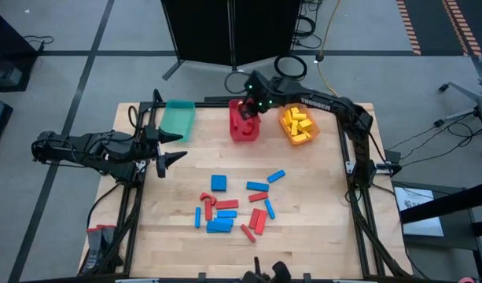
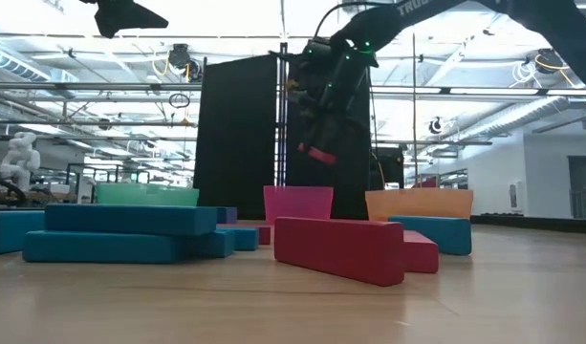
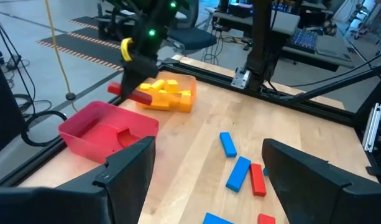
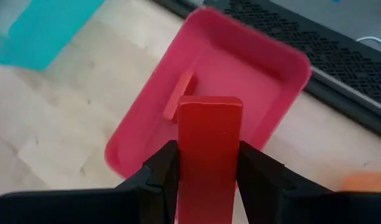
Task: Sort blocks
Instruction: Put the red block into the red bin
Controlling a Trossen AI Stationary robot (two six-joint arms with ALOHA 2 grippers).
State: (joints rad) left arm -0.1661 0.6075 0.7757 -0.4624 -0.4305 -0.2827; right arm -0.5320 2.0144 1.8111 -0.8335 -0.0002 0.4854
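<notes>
I hold a red block (image 4: 209, 155) pinched across its narrow faces in the right gripper (image 4: 209, 165), above the red bin (image 1: 244, 126) at twelve o'clock on the table (image 1: 319, 228). It looks light, rigid and smooth, so I judge a grip across the flat long sides safest. Red and blue blocks (image 1: 234, 208) lie scattered at six o'clock. The left gripper (image 1: 171, 148) waits at nine o'clock, fingers spread.
</notes>
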